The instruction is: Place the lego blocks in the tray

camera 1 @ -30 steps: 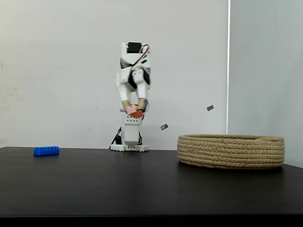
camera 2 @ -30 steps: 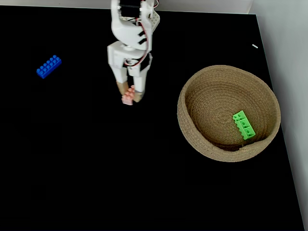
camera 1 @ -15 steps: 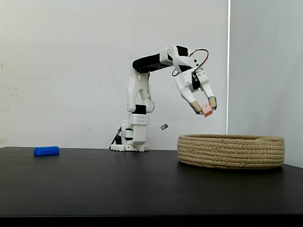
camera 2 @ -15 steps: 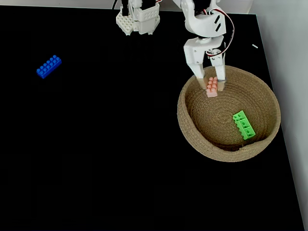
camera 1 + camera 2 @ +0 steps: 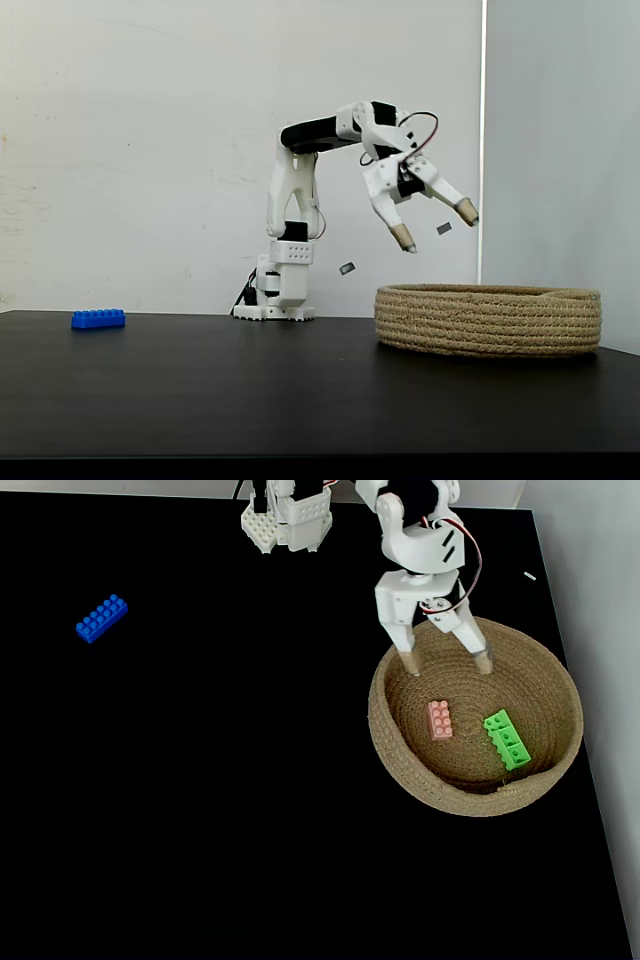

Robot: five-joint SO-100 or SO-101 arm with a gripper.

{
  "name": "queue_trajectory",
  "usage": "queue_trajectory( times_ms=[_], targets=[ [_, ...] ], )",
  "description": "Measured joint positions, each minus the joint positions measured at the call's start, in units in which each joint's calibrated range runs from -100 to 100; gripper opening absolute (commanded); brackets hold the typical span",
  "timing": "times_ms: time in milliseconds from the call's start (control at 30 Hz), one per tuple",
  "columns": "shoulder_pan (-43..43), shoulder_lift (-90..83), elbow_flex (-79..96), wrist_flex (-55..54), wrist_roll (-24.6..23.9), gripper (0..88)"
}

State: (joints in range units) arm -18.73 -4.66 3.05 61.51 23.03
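Studded bricks [image 5: 439, 720] (pink, green) — coiled-rope tray [image 5: 400, 770]

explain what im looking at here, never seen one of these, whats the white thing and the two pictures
The white thing is a small robot arm bolted to a black table. Its two-fingered hand is open and holds nothing. One picture is taken from the side at table height, the other looks down from above. The hand hangs over a round rope basket, the tray. Inside it lie a pink brick and a green brick. A blue brick sits on the table, far from the basket.
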Motion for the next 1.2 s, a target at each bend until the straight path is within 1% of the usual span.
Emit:
queue_trajectory(
  times_ms=[100, 267, 467, 600, 867, 967, 1200],
  targets=[
    [7.2, -3.9, 0.0, 5.4, 0.8, 32.0],
    [24.5, -7.5, 4.0, 10.4, 5.9, 32.4],
    [45.8, -7.7, 7.4, 10.1, 12.6, 33.1],
    [55.8, -7.7, 8.7, 10.0, 16.7, 33.7],
    [70.6, -7.7, 13.1, 8.2, 25.1, 34.3],
    [73.9, -7.7, 14.6, 6.0, 27.9, 34.5],
    [78.7, -4.2, 15.1, 0.9, 33.5, 35.4]
  ],
)
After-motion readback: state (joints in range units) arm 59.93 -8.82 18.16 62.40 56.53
